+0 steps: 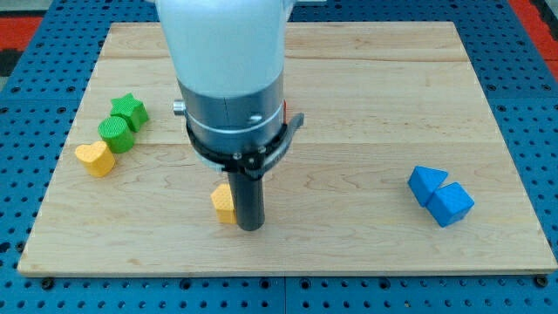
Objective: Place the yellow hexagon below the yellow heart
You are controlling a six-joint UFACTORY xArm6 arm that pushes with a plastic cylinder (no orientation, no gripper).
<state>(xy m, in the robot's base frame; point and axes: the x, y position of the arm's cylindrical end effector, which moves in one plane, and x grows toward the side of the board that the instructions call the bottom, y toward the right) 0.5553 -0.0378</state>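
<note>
A robot arm ends in a dark rod with no gripper to open or close. My tip point(250, 227) rests on the wooden board point(349, 105), touching the yellow hexagon point(224, 204) on its left. Far left sit the yellow heart point(95, 159) and two green blocks point(122, 123); far right, two blue blocks point(440, 195).
</note>
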